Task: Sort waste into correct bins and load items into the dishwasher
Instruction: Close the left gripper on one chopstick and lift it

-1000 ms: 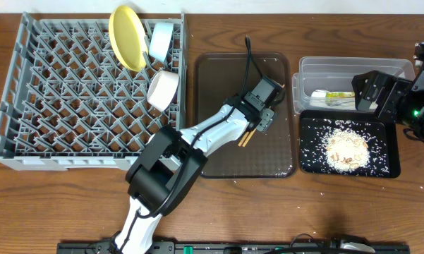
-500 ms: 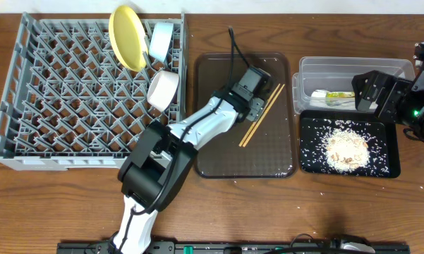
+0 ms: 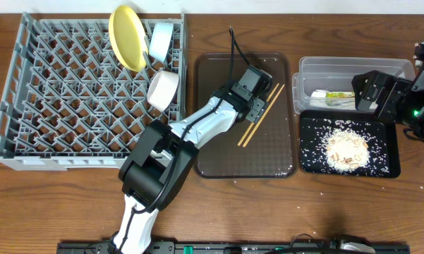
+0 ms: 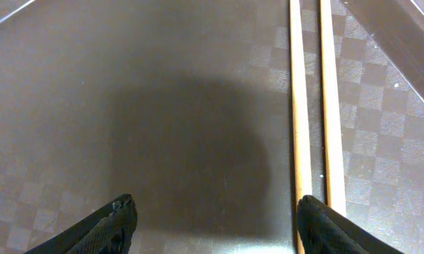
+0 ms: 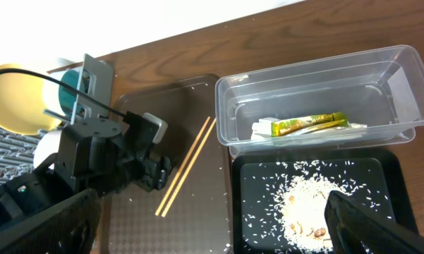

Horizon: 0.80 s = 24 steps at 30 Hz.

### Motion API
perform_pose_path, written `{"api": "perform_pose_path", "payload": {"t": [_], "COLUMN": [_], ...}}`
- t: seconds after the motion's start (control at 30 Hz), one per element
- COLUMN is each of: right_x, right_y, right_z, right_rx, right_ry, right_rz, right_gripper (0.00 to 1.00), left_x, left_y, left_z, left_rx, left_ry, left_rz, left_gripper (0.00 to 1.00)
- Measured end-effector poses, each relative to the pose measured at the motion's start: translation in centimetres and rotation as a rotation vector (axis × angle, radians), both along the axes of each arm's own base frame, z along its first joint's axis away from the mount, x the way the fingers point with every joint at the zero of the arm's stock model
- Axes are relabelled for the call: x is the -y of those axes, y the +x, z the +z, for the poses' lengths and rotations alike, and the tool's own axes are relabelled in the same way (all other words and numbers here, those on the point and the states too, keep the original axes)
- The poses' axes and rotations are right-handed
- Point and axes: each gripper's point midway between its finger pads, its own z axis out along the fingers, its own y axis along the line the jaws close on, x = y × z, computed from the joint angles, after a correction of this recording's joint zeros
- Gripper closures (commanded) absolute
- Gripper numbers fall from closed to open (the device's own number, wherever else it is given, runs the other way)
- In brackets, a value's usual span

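Three dishes stand on edge near the 1 o'clock corner of the grey dish rack [image 3: 63, 120]: the yellow plate [image 3: 125, 37], the light blue bowl [image 3: 160, 40] and a white vessel [image 3: 162, 89], cup or bowl I cannot tell. At the rack's 3 o'clock lies the dark brown tray [image 3: 219, 70], where the left gripper [image 4: 215, 219] hangs low, fingers spread wide with nothing between them. The chopsticks [image 3: 271, 101] lie flat on it, side by side, running from 1 o'clock to 7 o'clock. In the wrist view they meet the 3 o'clock finger rather than sitting centred in the gap. They look light, stiff and smooth, likely to roll or part on the glossy checked surface, so a pinch across both near mid-length seems safest. Further right, the clear tub [image 3: 307, 70] holds the napkin [image 5: 264, 127] and wrapper [image 5: 310, 123]. At its 6 o'clock the black tray [image 3: 310, 159] carries rice [image 3: 346, 148]. The right gripper [image 5: 212, 204] hovers over these bins, spread open and empty.
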Motion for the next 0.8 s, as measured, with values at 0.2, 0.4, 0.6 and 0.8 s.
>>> {"api": "perform_pose_path", "payload": {"t": [0.2,0.4,0.6,0.8], "right_x": [0.0,0.0,0.0,0.0], "right_y": [0.0,0.0,0.0,0.0], "right_z": [0.0,0.0,0.0,0.0], "right_rx": [0.000,0.000,0.000,0.000], "right_ry": [-0.001,0.000,-0.001,0.000], "right_rz": [0.000,0.000,0.000,0.000], "right_gripper": [0.01,0.01,0.01,0.01], "left_x": [0.6,0.7,0.8,1.1], "left_y": [-0.6,-1.0,-1.1,-1.4], "left_z": [-0.1,-1.2,-1.6,-1.6], "left_rx": [-0.024,-0.051,-0.059,-0.059], "left_ry": [-0.017,-0.013,-0.014,-0.014], "left_rz": [-0.042,-0.061,-0.065,-0.074], "left_gripper": [0.26,0.26,0.26,0.26]}}
